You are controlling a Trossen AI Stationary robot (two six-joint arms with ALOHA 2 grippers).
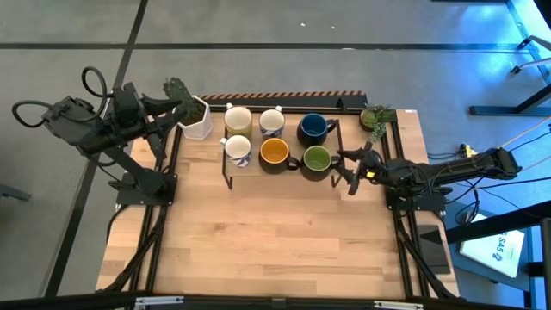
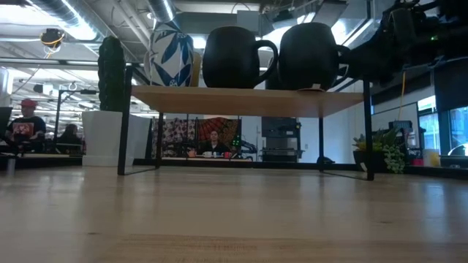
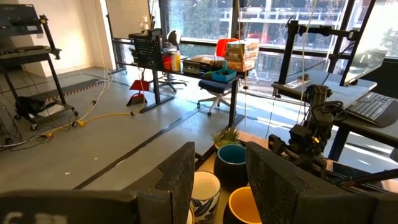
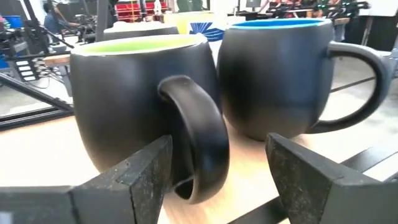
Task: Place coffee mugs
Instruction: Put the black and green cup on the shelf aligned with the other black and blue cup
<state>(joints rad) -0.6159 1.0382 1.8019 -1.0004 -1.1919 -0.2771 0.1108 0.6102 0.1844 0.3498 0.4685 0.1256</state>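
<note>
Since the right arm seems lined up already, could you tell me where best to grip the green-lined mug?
Grip the handle of the green-lined mug, coming from the right: it points at the open right gripper, the loop between its fingers.

Little can be read here. In the high view a white box (image 1: 502, 250) lies on the floor just beside the table's (image 1: 267, 232) right edge — it bears blue letters that look like "SAS", too small to be sure. The mugs (image 1: 275, 142) on the table's raised shelf carry blue patterns only — no words or numbers that can be made out.
</note>
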